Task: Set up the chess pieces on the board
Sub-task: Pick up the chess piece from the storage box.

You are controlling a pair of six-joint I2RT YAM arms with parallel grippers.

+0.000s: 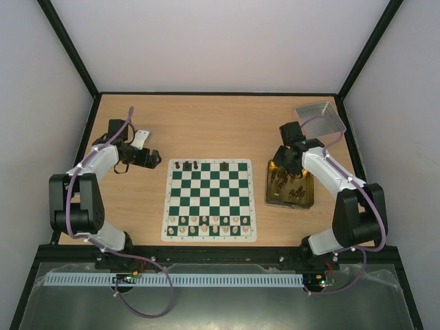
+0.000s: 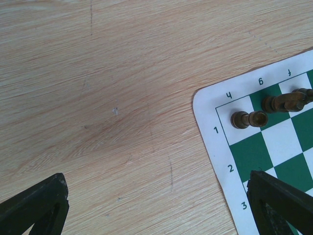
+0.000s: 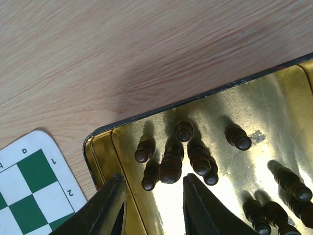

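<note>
I am looking down on the board (image 1: 210, 189), which is lying flat at the middle of the surface's (image 1: 206, 124) near edge. I am counting four dark chess pieces (image 1: 187, 165) along its far row, three bunched toward the far left corner and one further right. Pale pieces (image 1: 206, 220) are filling its two near rows. The rest of the dark set is sitting in a gold tin (image 3: 274, 103) just beside the board's right side, toward the surface's right edge. My right hand (image 3: 154, 196) is hovering over that tin at its board-side end. Its fingers are standing apart and clamping nothing, and one dark piece is lying just ahead of the gap without touching either finger. Others are clustering around it and more are spreading toward the tin's far side. My left hand (image 2: 159, 196) is hanging over bare wood just off the board's far left corner, jaws spread wide and empty. Its wrist camera is catching three of the placed pieces on the corner squares. A grey tray (image 1: 321, 117) is resting at the surface's far right corner, apart from the tin.
</note>
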